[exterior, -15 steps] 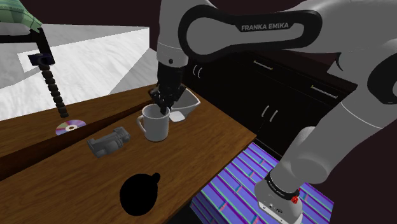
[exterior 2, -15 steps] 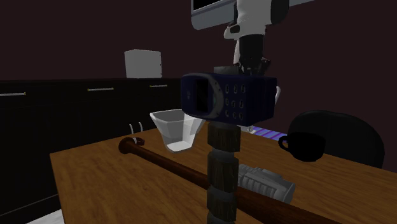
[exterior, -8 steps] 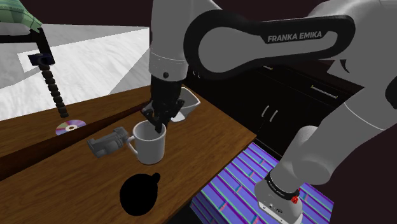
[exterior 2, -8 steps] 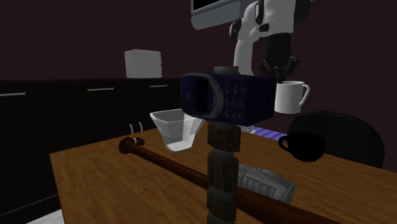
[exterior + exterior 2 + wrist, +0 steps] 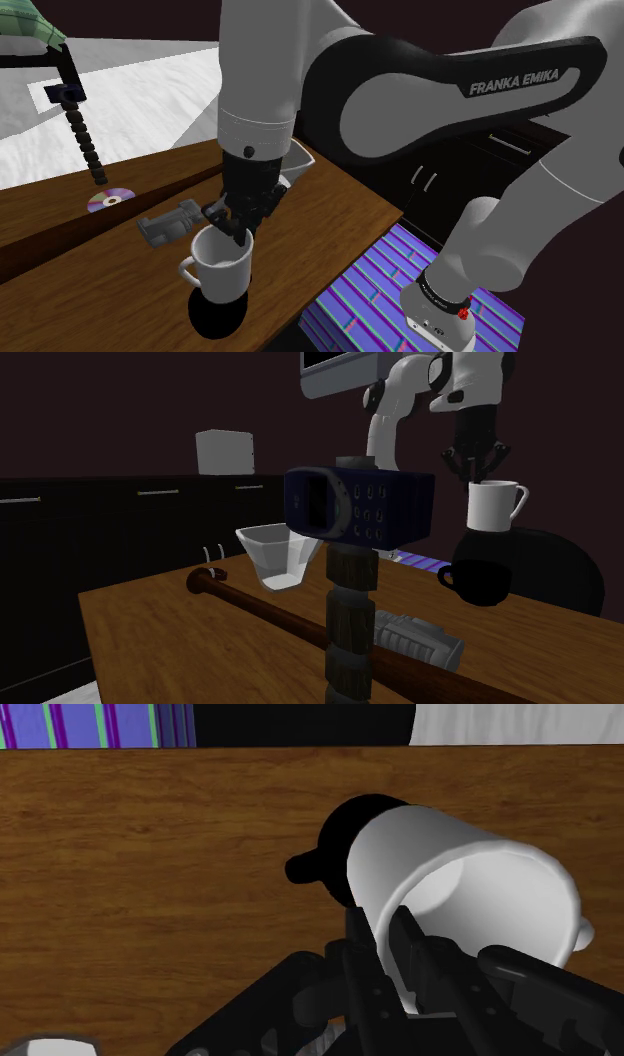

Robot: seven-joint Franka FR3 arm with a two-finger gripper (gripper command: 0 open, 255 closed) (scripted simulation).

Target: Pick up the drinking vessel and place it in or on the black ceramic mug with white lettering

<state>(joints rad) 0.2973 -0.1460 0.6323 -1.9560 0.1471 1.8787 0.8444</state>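
Note:
A white mug [image 5: 222, 268] hangs in the air, my gripper [image 5: 232, 228] shut on its rim with one finger inside and one outside. Right under it on the wooden table [image 5: 320, 205] stands the black mug [image 5: 215, 315], near the table's front edge. In the second exterior view the white mug [image 5: 493, 505] hangs from my gripper [image 5: 477, 467] a short way above the black mug [image 5: 480, 580], apart from it. In the wrist view my gripper [image 5: 395, 959] clasps the white mug's [image 5: 450, 904] wall, and the black mug [image 5: 335, 854] with its handle shows partly behind it.
A grey device [image 5: 168, 222] lies beside the mugs, a shiny disc [image 5: 110, 199] farther back. A pale container [image 5: 300, 158] stands behind the arm. A dark phone [image 5: 358, 504] on a post and a brown bat [image 5: 280, 620] stand close in the second exterior view. A striped rug [image 5: 400, 290] lies below the table edge.
My gripper has carried the white mug from the table's middle toward the front edge, over the black mug. In the second exterior view it moved right.

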